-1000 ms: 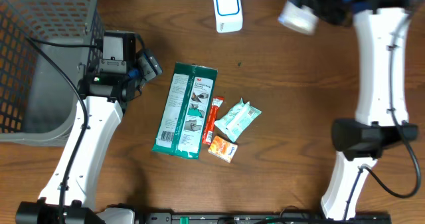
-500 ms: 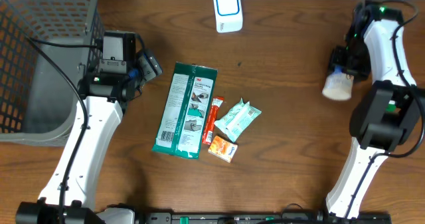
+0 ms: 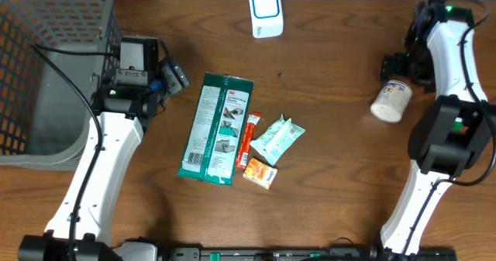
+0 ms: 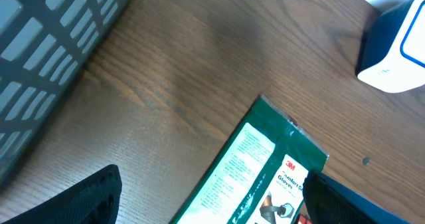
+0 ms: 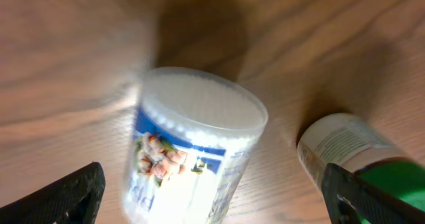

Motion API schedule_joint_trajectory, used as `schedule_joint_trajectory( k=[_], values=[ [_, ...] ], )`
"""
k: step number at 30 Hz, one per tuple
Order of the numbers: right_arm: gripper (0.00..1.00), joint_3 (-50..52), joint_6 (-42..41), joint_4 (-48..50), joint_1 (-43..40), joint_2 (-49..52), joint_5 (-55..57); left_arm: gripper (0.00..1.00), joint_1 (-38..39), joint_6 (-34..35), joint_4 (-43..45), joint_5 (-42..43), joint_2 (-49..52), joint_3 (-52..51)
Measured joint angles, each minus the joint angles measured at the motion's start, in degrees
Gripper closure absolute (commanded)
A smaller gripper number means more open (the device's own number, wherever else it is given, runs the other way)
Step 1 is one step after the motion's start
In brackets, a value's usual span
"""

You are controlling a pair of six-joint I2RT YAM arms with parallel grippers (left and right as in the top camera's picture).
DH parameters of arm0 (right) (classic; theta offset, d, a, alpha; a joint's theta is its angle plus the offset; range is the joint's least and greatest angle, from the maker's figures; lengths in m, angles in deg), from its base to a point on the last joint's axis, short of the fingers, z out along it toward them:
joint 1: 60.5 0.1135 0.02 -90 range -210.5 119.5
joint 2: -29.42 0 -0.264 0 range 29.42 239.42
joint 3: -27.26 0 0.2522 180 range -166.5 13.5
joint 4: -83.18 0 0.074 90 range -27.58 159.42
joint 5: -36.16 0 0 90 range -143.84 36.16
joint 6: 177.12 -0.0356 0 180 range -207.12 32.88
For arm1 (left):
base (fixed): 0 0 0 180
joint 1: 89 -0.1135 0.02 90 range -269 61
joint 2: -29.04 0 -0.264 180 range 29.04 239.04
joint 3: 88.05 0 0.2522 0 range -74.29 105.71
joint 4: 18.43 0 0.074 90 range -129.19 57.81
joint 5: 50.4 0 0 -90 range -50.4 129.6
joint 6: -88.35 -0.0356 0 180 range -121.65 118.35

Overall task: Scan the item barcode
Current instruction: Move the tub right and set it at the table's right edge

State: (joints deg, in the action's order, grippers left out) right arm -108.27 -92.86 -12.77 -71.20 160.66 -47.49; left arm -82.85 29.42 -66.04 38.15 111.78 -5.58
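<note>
The item, a clear tub with a white lid and blue label, lies on the table at the far right. It sits just below my right gripper. In the right wrist view the tub is blurred and sits loose between the wide-apart fingers of my right gripper, which is open. The white scanner with a blue ring stands at the back centre. My left gripper hangs open and empty near the top of a green glove package.
A grey basket fills the left side. A red stick, teal sachets and an orange packet lie beside the green package. A white bottle with a green cap lies next to the tub.
My right arm swung from the back of the table down to the far right with the tub, then opened. The tub now lies loose on the table. The left arm has not moved.
</note>
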Motion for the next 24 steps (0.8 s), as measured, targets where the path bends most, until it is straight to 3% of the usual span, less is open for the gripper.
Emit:
schedule_joint_trajectory(
  k=[6,15,24],
  values=[
    [0.06,-5.2,0.2,-3.6,0.0,-0.1,-10.9,0.15,0.0,0.0,0.0,0.0,0.0,0.0],
    [0.54,1.7,0.2,4.3,3.6,-0.1,-17.4,0.15,0.0,0.0,0.0,0.0,0.0,0.0],
    [0.52,6.2,-0.3,6.2,4.8,-0.1,-16.7,0.15,0.0,0.0,0.0,0.0,0.0,0.0]
  ],
)
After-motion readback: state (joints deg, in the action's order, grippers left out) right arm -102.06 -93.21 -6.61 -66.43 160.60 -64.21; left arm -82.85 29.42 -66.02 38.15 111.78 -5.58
